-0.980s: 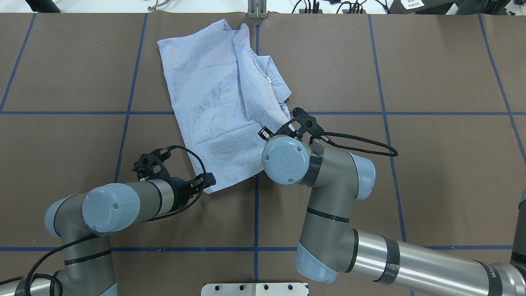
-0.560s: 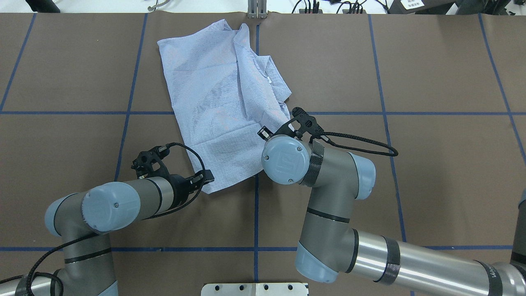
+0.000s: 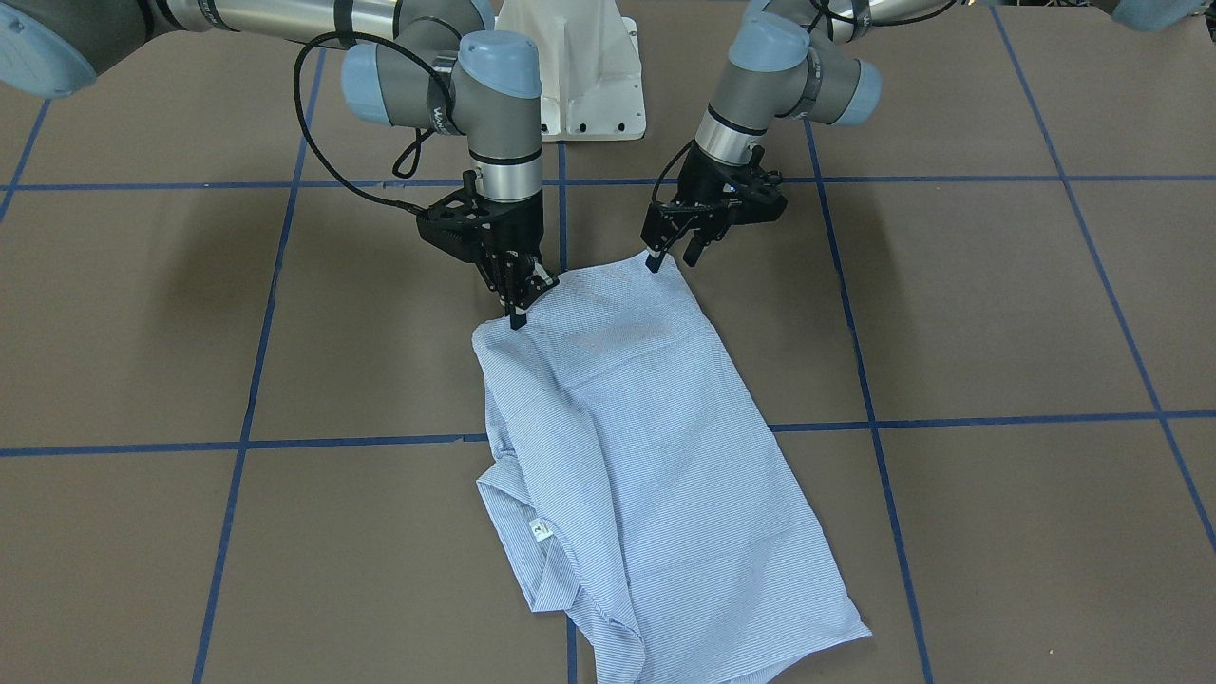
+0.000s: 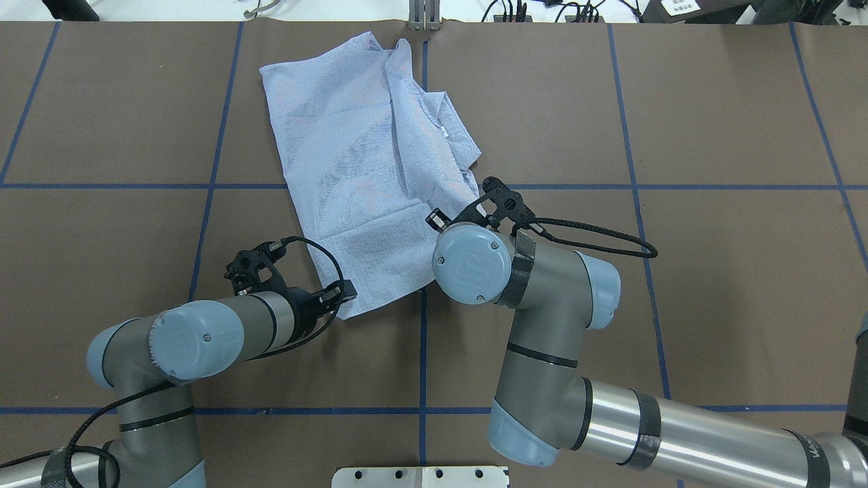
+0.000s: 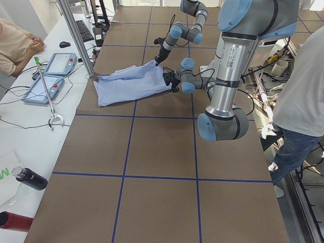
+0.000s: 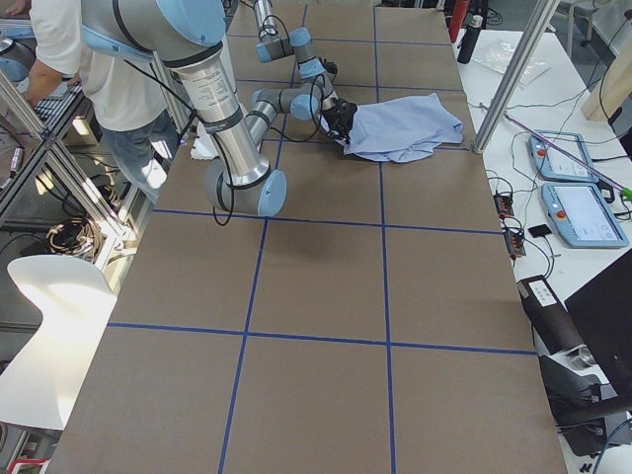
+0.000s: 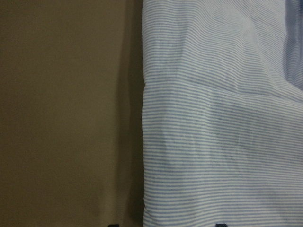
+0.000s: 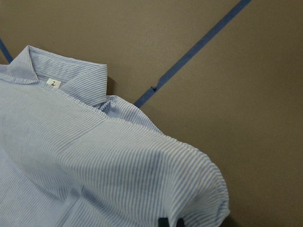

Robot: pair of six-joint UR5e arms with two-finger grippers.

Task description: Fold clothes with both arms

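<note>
On the brown table marked with blue tape lines, a light blue striped shirt is laid nearly flat, its collar and white neck label on the long side to the robot's right. One near corner is pinched by the right gripper, whose fingers are closed on the cloth. The other near corner is straddled by the left gripper, with its fingers spread apart.

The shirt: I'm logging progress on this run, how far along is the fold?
Done: the shirt lies as a long, rumpled panel, no sleeve sticking out. In hand: the right gripper is shut on one robot-side corner; the left gripper stands open over the other. Left, likely: closing that grip and folding the robot-side end towards the far end.
</note>
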